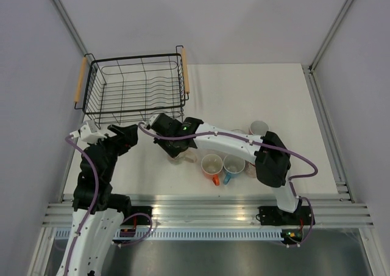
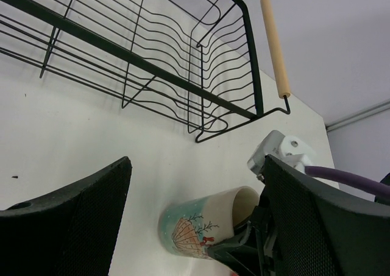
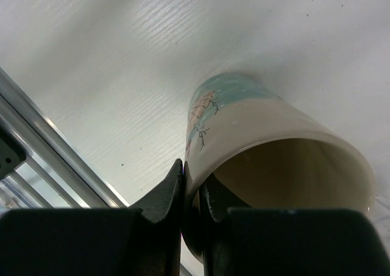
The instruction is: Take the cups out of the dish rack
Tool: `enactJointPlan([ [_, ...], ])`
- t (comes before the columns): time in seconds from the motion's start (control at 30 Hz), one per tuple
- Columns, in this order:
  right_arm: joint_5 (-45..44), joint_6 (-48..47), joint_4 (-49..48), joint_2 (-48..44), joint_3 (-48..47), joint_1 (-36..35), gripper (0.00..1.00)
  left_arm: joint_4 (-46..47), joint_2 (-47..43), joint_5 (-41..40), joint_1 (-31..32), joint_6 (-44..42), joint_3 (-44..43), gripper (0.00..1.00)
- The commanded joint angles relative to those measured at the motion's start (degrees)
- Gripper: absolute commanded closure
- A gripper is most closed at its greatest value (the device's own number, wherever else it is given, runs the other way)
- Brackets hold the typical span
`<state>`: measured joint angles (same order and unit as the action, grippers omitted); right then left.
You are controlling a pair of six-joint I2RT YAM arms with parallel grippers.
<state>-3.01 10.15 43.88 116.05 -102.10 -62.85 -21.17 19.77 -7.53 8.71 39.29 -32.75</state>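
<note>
Right gripper (image 3: 192, 180) pinched on the rim of the painted cream-and-teal mug (image 3: 274, 130) — one finger inside, one outside — holding it over the table (image 1: 274, 87) just in front of the dish rack (image 2: 122, 50), which looks empty; left gripper (image 2: 195, 166) gapes wide, holding nothing. Set-down step, I judge: ease the base flat (clear of the orange mug (image 1: 212, 165) nearby), then part the jaws and lift off. Mug's base hidden in every view — possibly touching the table, cannot tell.
</note>
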Motion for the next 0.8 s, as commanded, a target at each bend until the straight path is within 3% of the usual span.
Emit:
enactJointPlan([
  [0.0, -8.59, -2.86, 6.21, 1.46, -5.29, -0.61, 0.99, -0.45, -0.08, -1.44, -0.1, -2.2, -2.23, 0.09],
  [0.57, -12.73, -6.37, 10.35, 3.31, -7.41, -3.07, 0.99, -0.8, 1.06, -2.05, -0.1, -1.85, -3.28, 0.08],
  [0.7, -13.08, -6.64, 9.91, 1.91, -6.88, -2.98, 0.64, -0.8, 1.41, -1.88, -0.1, -1.76, -3.81, 0.08],
  [0.77, -13.17, -6.55, 9.04, 1.2, -6.53, -2.98, 0.55, -0.72, 1.59, -1.87, -0.1, -1.76, -3.98, 0.08],
])
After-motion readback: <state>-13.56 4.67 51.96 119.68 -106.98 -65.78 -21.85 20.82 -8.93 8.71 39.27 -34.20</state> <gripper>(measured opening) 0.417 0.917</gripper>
